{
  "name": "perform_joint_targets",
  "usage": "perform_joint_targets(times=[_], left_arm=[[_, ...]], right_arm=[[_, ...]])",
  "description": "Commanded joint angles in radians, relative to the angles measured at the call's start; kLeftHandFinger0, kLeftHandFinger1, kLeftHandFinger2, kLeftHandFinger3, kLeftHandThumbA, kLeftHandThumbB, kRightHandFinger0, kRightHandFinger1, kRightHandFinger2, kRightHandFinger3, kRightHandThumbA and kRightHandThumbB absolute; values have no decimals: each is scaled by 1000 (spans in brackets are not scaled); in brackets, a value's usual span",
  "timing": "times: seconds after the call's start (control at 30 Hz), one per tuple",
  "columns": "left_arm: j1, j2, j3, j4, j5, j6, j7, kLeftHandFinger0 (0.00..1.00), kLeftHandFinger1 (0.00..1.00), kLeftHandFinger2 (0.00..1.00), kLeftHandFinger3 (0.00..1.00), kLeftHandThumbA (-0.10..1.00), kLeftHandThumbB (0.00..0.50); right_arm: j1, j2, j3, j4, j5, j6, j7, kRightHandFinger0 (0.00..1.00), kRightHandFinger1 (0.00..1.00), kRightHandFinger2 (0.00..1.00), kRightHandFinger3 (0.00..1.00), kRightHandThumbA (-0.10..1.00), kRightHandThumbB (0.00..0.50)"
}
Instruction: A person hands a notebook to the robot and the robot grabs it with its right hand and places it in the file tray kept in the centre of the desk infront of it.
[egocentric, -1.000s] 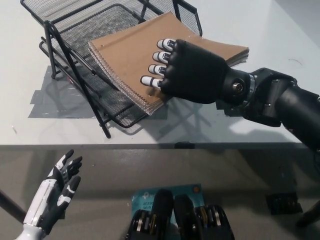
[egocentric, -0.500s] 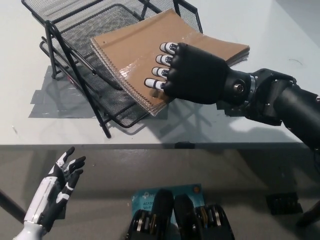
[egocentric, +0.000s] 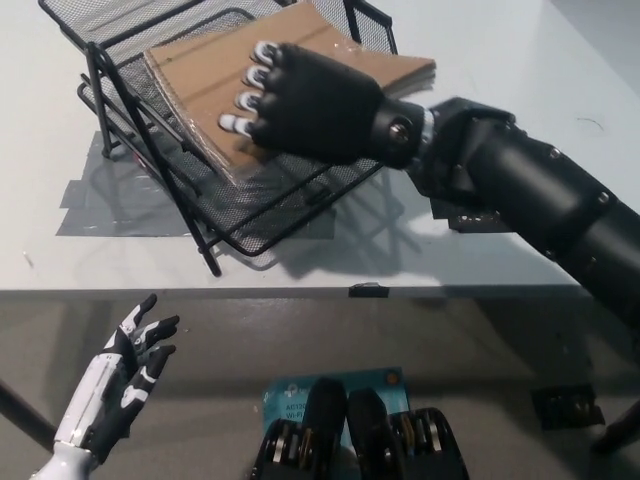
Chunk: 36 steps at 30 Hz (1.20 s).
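The black right hand (egocentric: 315, 100) has the notebook (egocentric: 200, 85) over the file tray (egocentric: 270, 215) now, fingers curled over the brown cover and clamped on it, the spiral edge pointing to the near left. The book sits tilted between the mesh tiers, its far right corner poking out past the tray's right side, and I can't tell whether it touches the mesh yet.

To finish this well, I'd say keep sliding it leftward and flatten the tilt so the spiral edge doesn't catch on the black frame post, then let go only once the weight rests on the mesh of the tier. Pulling the hand straight back out should avoid dragging the book along.

Against half a second ago, the hand and notebook have travelled left and farther in, deeper into the tray; more of the near mesh shows bare, and the forearm reaches further across the desk (egocentric: 500, 260).

Down at the near left, the white left hand (egocentric: 130, 365) idles below the desk edge, fingers loosely spread, barely shifted.
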Motion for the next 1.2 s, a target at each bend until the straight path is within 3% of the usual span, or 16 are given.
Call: perform_joint_targets(times=[0.0,0.23,0.3,0.5,0.53,0.73,0.93,1.1,1.17], left_arm=[[-14,18,0,-21,5,-14,-14,837,876,851,1000,792,361],[-16,20,-4,-26,13,-15,-15,822,863,836,1000,806,367],[-19,23,-4,-27,10,-8,-18,822,866,838,1000,803,381],[-20,23,-7,-23,16,-6,-18,823,876,835,1000,817,408],[-21,24,-9,-24,18,-5,-20,821,878,836,1000,818,406],[-28,26,-17,-26,32,-5,-20,816,887,836,1000,821,408],[-29,30,-22,-33,33,9,-26,817,892,840,1000,821,413],[-31,32,-27,-28,40,-11,-27,803,885,842,1000,812,392],[-31,30,-29,-28,41,-11,-25,797,882,835,1000,803,407]], right_arm=[[-110,28,-10,32,-16,47,-76,0,0,0,0,909,28],[-133,36,-3,57,-23,42,-85,0,0,0,0,899,47],[-137,28,-5,53,-20,41,-68,0,0,0,2,940,39],[-142,21,10,153,-35,56,-164,0,0,0,0,871,41],[-146,20,18,177,-38,56,-177,0,0,0,45,872,22],[-184,28,65,364,-51,83,-304,0,0,0,0,778,55],[-198,26,81,434,-33,96,-326,0,0,3,0,712,73],[-207,34,91,453,-23,98,-341,0,0,9,0,749,73],[-208,36,91,445,-14,94,-341,0,0,4,0,815,32]])
